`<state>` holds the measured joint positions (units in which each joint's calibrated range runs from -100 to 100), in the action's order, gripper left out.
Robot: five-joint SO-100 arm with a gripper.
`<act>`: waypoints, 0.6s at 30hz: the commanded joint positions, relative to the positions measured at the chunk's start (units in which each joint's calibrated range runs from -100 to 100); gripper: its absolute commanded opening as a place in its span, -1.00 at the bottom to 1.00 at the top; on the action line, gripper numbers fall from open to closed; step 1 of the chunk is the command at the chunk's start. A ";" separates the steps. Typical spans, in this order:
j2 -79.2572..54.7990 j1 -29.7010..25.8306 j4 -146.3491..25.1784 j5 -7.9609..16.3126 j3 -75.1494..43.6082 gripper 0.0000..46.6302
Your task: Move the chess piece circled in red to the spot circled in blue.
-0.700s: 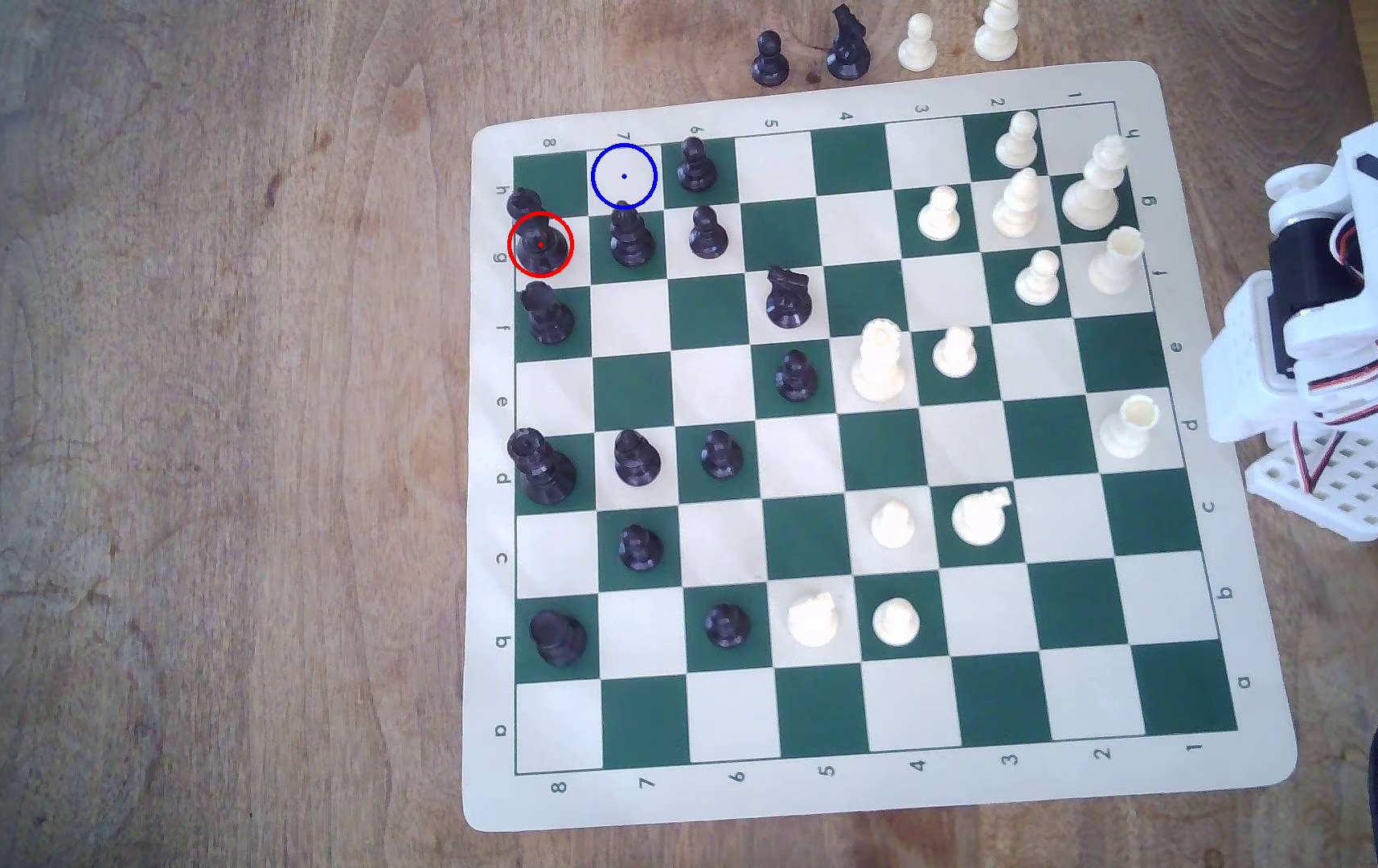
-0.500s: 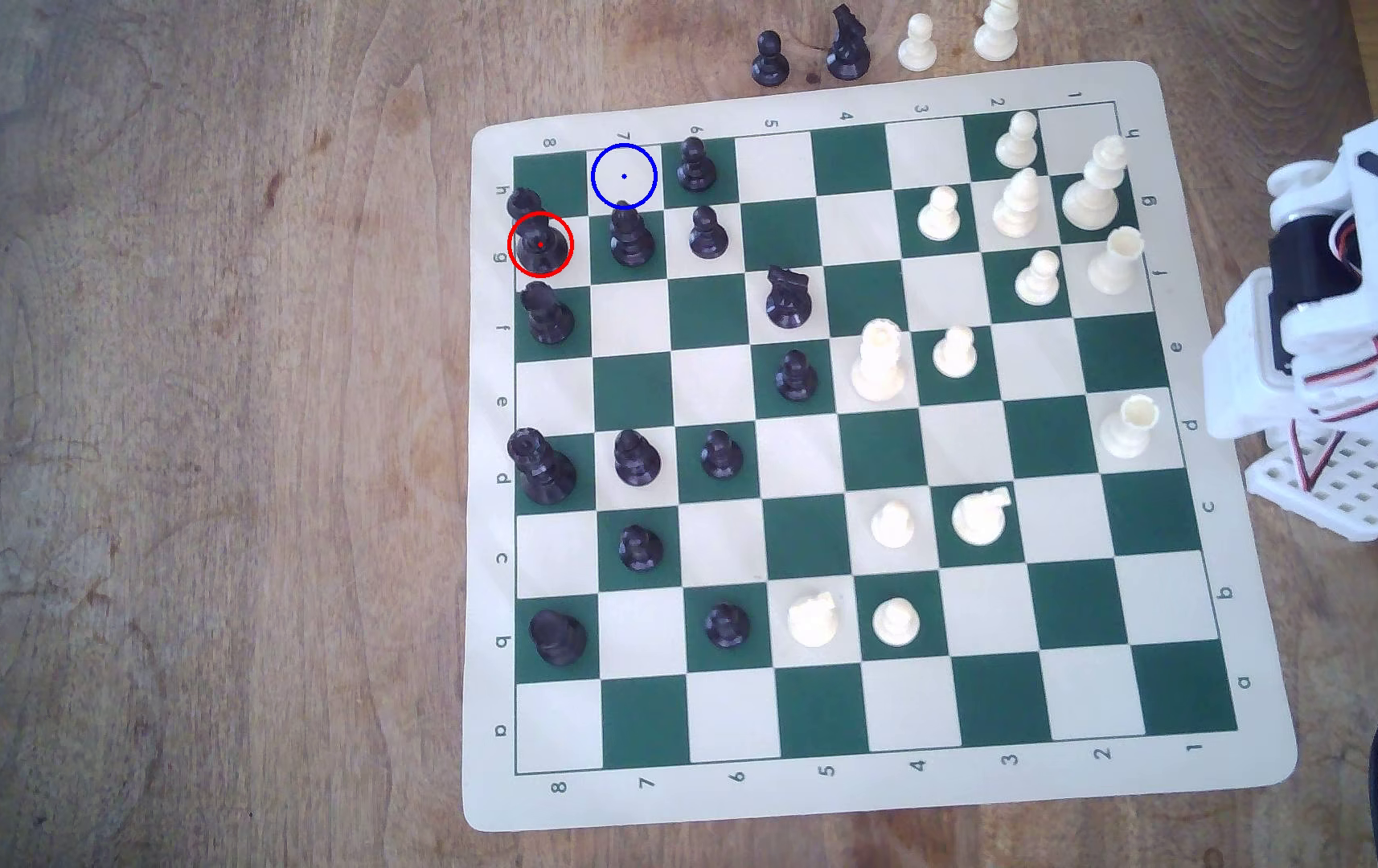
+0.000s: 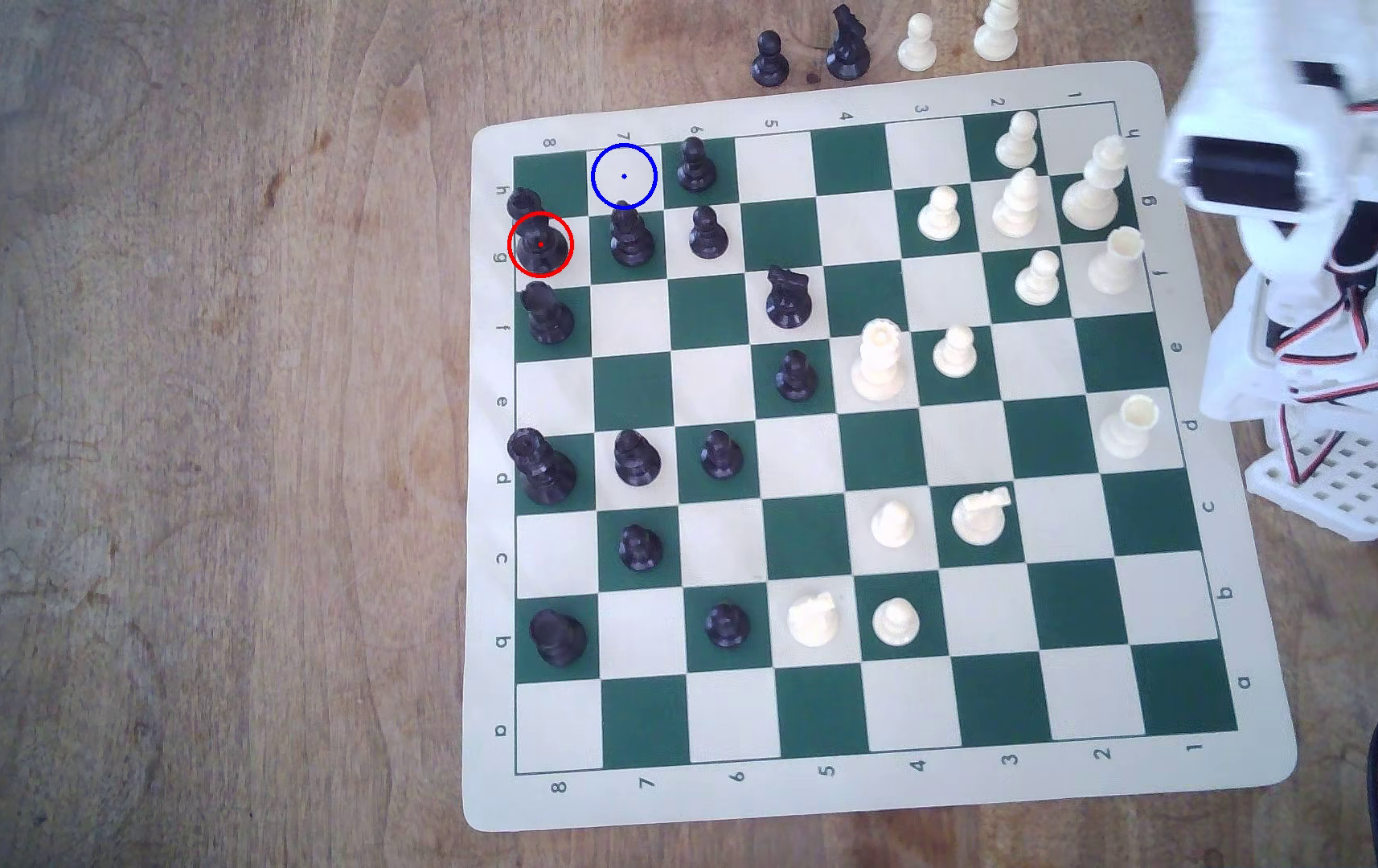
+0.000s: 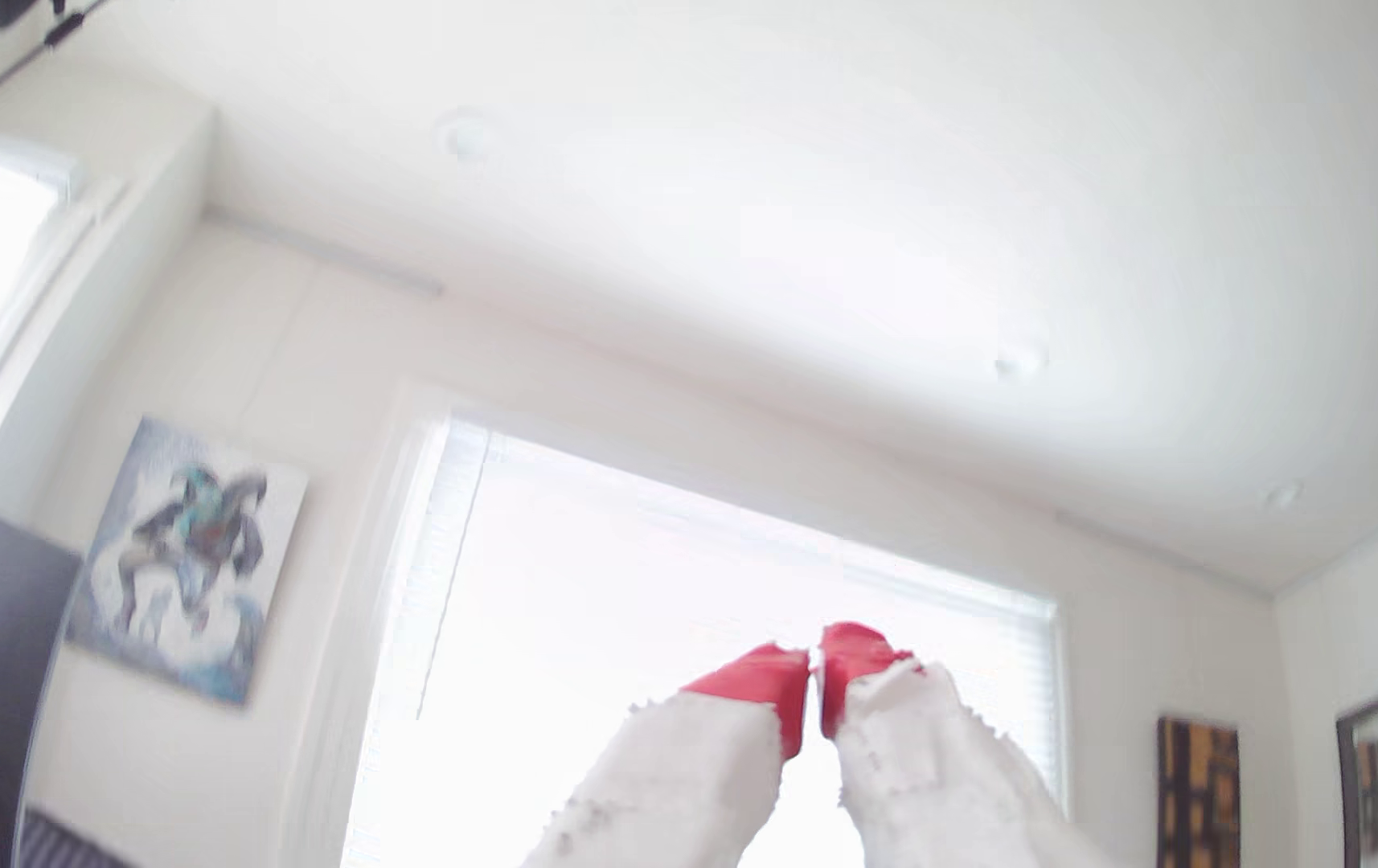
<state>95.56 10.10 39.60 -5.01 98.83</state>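
Note:
The tall glossy black chess piece (image 3: pixel 539 242) stands inside the red ring near the board's far-left corner in the exterior view. The spot (image 3: pixel 624 176) is a cream square with a blue ring and dot, one column to the right and one row further back, with nothing on it. The white arm (image 3: pixel 1287 184) rises off the board's right edge, far from both. In the wrist view my gripper (image 4: pixel 815 659) points up at the ceiling and a window. Its red-tipped fingers (image 4: pixel 761 676) are pressed together with nothing between them.
Another tall black piece (image 3: pixel 630 238) is right beside the circled piece, directly in front of the spot. Several black and white pieces are spread over the board (image 3: pixel 1254 584). Captured pieces (image 3: pixel 846 46) stand behind the board.
The arm has swung toward the back of the table at the exterior view's right. No chess piece has moved.

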 commanded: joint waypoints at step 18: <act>-31.13 0.10 -59.18 3.96 -39.53 -0.95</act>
<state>80.31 11.58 -14.34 -1.29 80.03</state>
